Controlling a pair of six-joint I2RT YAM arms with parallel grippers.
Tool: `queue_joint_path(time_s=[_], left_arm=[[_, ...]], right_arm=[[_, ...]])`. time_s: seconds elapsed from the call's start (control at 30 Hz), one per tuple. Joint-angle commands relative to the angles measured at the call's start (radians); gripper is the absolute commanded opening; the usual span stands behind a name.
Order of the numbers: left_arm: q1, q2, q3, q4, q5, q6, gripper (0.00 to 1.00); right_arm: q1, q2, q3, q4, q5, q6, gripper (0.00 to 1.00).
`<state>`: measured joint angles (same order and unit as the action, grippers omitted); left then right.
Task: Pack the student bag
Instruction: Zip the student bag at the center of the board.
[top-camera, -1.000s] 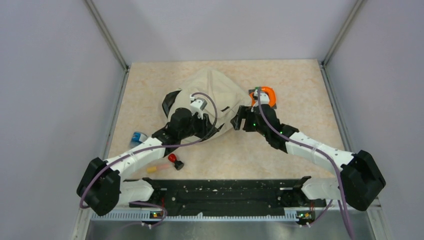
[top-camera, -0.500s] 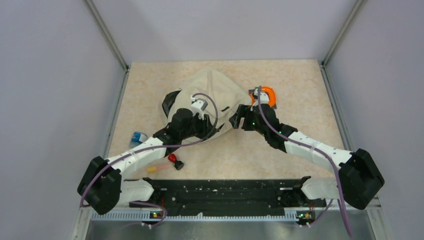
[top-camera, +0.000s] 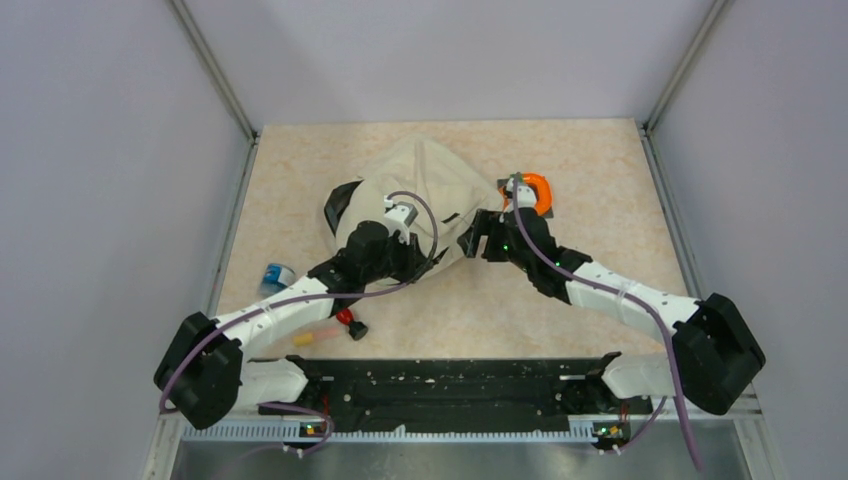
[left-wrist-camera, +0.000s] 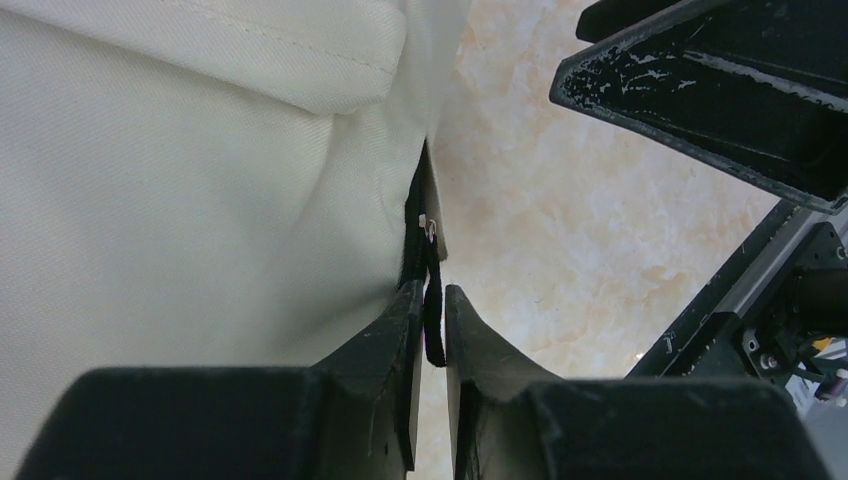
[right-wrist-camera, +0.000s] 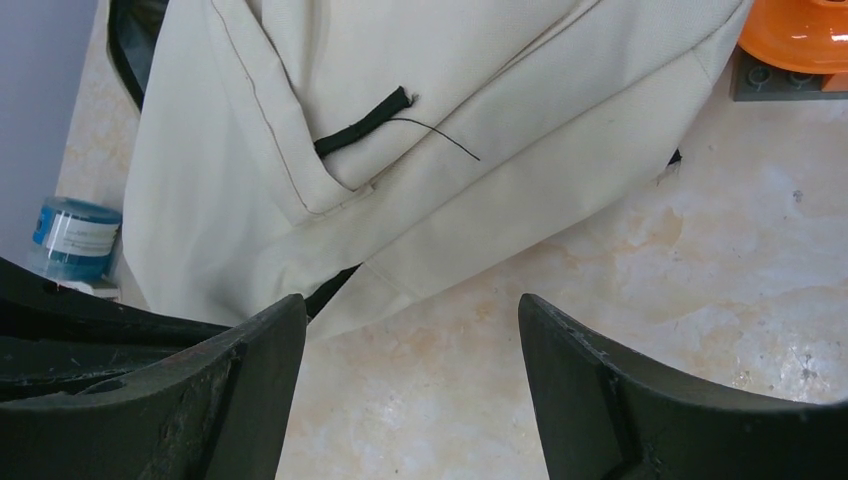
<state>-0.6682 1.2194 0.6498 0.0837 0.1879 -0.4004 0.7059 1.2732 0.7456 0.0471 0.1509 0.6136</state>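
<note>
Fabric this soft and light will slump and drag rather than keep its shape, so plan for that: the student bag (top-camera: 430, 180) lies crumpled mid-bench (top-camera: 580, 150). At your far left, a small blue bottle (top-camera: 275, 273) sits near the bag's left side. The left pincer (left-wrist-camera: 433, 295) is drawn narrow on the black zipper pull (left-wrist-camera: 431, 265) at the bag's near edge, the cord apparently pinched. It's a good hold but thin and likely slippery, so pull along the zip line. Further right, the right pincer (right-wrist-camera: 410, 300) stands wide and empty just beside the bag's corner. Take a folded seam there to anchor the cloth. An orange object (top-camera: 533, 190) lies just beyond.
</note>
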Motion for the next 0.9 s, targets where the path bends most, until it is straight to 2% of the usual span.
queue_joint_path(time_s=[0.0,0.17,0.27,0.8,0.87], left_arm=[[-0.005,-0.026,0.006,0.019,-0.029,-0.002,0.17],[-0.005,-0.015,0.025,0.013,-0.044,0.002,0.17],[-0.006,-0.013,0.031,0.011,-0.045,0.009,0.0],[-0.005,-0.039,0.005,0.011,-0.033,0.0,0.0],[-0.006,-0.037,0.004,0.013,-0.031,-0.001,0.0]], right_arm=[[-0.005,0.02,-0.012,0.061,-0.007,0.009,0.76],[-0.005,0.051,-0.02,0.09,-0.014,0.017,0.78],[-0.005,0.084,-0.031,0.131,-0.013,0.032,0.81],[-0.003,0.316,-0.089,0.519,-0.056,0.205,0.82],[-0.003,0.331,-0.106,0.574,-0.043,0.222,0.79]])
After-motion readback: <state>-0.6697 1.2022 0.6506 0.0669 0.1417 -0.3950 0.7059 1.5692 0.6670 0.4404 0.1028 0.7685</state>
